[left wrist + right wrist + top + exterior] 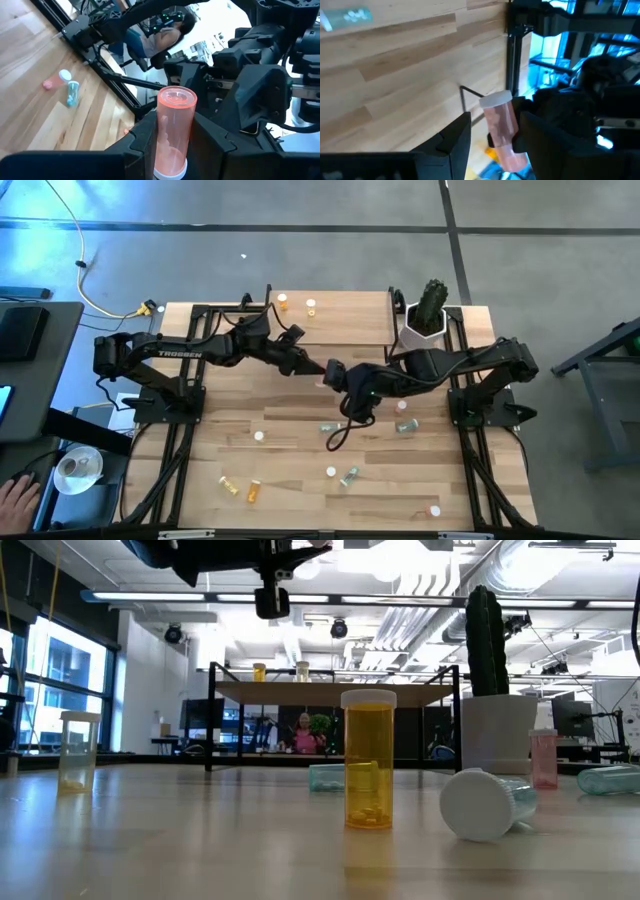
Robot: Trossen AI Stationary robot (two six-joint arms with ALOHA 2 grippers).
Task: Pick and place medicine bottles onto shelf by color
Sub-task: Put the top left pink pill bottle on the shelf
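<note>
Above the table's middle my two grippers face each other. My left gripper (318,367) (175,122) is shut on a pink medicine bottle (175,125) (502,130) with a white cap. My right gripper (338,372) (495,119) is open, and its fingers stand on either side of that bottle. The shelf (345,315) (335,690) stands at the far edge, with two bottles (283,302) (311,306) upright on its board. Orange (369,760), yellow (78,750), pink (543,758) and green (490,802) bottles stand or lie on the tabletop. My left gripper pinches the pink bottle's body near its cap end (162,145) between its two fingers, coming level from the table's left. The fingers lie across the bottle; the cap (170,175) points away from the left wrist camera and the bottom end faces up toward it. The bottle is lifted clear of the table. My right gripper has a clear gap between one finger (457,135) and the bottle; whether the other finger (532,132) touches it I cannot tell.
A white cactus pot (428,320) stands beside the shelf at the far right. Loose bottles lie across the near half (330,427) (348,476) (255,490). A person's hand (15,500) shows off the table at the near left.
</note>
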